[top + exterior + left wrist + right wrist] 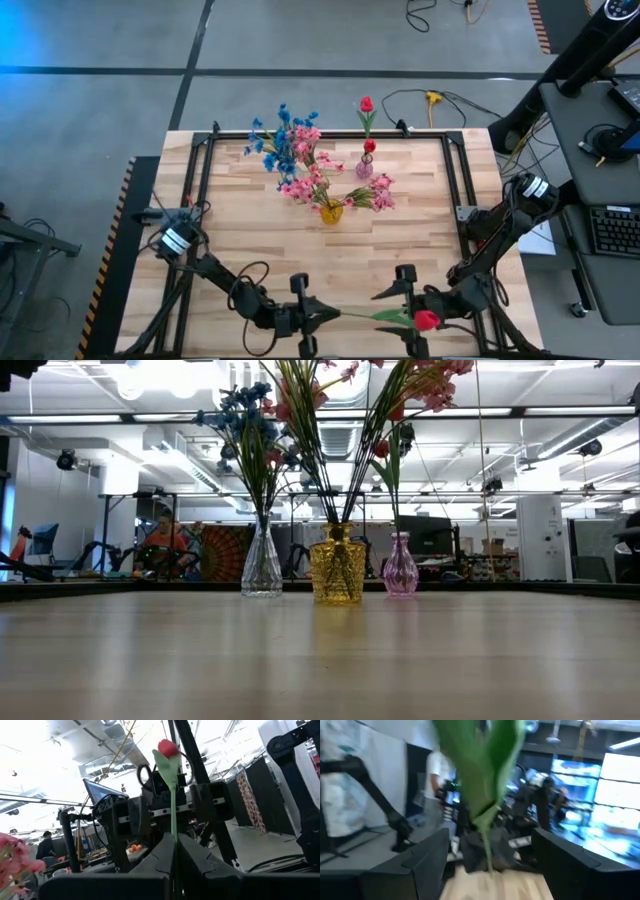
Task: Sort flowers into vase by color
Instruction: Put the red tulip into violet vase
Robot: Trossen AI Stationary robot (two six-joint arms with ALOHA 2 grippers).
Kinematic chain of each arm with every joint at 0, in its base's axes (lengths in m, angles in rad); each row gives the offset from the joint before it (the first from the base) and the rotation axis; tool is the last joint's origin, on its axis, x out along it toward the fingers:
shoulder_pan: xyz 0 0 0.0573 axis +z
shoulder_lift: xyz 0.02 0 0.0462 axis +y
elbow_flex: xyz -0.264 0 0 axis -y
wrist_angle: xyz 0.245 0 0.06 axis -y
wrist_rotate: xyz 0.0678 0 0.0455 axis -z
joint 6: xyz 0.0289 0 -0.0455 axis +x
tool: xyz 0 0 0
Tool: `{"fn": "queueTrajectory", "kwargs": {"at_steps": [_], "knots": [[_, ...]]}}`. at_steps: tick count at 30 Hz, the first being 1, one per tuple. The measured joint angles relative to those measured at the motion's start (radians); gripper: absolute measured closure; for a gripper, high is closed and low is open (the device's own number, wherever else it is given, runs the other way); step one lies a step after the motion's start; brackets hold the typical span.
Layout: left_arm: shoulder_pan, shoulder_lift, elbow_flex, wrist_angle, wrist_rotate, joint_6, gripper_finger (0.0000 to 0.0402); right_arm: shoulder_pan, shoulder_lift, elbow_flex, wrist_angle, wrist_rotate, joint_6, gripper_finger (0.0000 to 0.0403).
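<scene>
Table (250, 240): pale wood planks, butcher-block look, smooth satin finish; black metal frame (200, 190) round it. Three vases at 12 o'clock: clear glass vase (262, 565), ribbed; amber glass vase (338, 573), textured, glossy; pink glass vase (400, 572), glossy. Red tulip (169, 748): matt cloth-like bud, smooth plastic-looking green stem. Left gripper (175, 851) fingers matt black plastic. Floor (100, 100) smooth grey concrete.

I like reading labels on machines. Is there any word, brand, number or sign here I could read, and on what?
None can be read.
White wrist band on the left arm: no legible print.
White wrist band on the right arm: no legible print.
Lit screens in the room: blurred.
Vases: no labels.
</scene>
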Motion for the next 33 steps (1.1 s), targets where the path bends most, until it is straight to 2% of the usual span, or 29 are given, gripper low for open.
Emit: {"fn": "queueTrajectory", "kwargs": {"at_steps": [3,18,23,28,33], "knots": [[0.004,0.014,0.021,0.000,-0.002,-0.002,0.0401,-0.015,0.010,0.000,0.029,-0.062,0.006,0.0138],[0.020,0.023,0.031,-0.016,-0.013,-0.024,0.0401,-0.052,0.011,0.000,0.053,-0.115,0.006,0.0210],[0.021,0.023,0.032,-0.027,-0.020,-0.033,0.0401,-0.055,0.010,0.000,0.058,-0.114,0.006,0.0258],[0.021,0.023,0.033,-0.028,-0.058,-0.055,0.0400,-0.055,0.009,0.000,0.059,-0.113,0.006,0.0328],[0.019,0.023,0.033,-0.025,-0.088,-0.078,0.0369,-0.055,0.004,0.000,0.056,-0.112,0.005,0.0386]]}}
